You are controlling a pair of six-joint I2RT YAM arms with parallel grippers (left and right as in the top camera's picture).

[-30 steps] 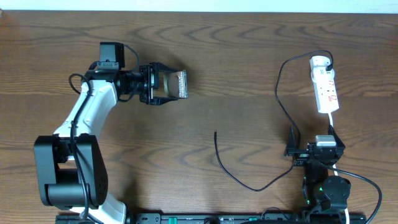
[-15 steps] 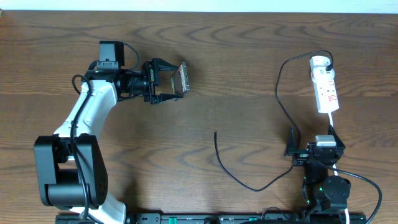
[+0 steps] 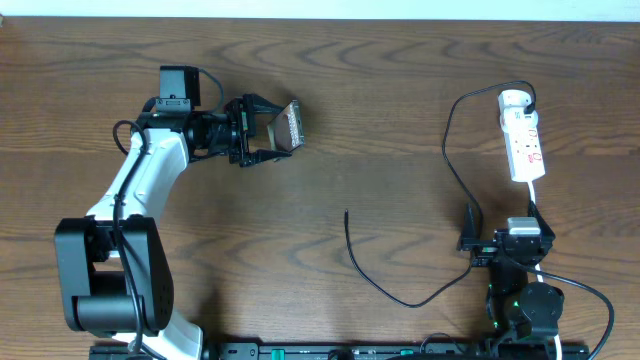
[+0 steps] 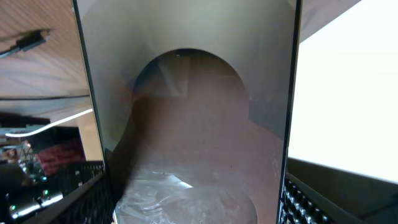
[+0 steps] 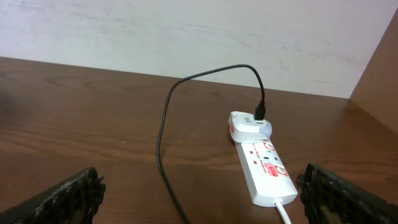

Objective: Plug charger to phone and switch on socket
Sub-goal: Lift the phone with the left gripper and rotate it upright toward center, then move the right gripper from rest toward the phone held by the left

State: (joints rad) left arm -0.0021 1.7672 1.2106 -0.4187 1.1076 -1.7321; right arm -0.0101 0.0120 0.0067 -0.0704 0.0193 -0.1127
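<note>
My left gripper (image 3: 272, 133) is shut on the phone (image 3: 288, 126) and holds it tilted above the table at the upper left. In the left wrist view the phone's bronze back (image 4: 186, 124) with its large round circle fills the frame between the fingers. The charger (image 3: 449, 160) is a thin black cable running from the socket's far end down to a free plug (image 3: 346, 214) on the table centre. The socket (image 3: 524, 135) is a white power strip at the right; it also shows in the right wrist view (image 5: 264, 164). My right gripper (image 5: 199, 193) is open and empty, near the table's front edge.
The socket's white cord (image 3: 533, 192) runs toward the right arm base (image 3: 520, 250). The left arm (image 3: 140, 190) stretches along the left side of the wooden table (image 3: 380, 90). A light wall shows beyond the table's far edge (image 5: 186, 25).
The left gripper has lifted and rotated the phone, so it now stands more on edge seen from above. The right arm and the cable have not moved.
</note>
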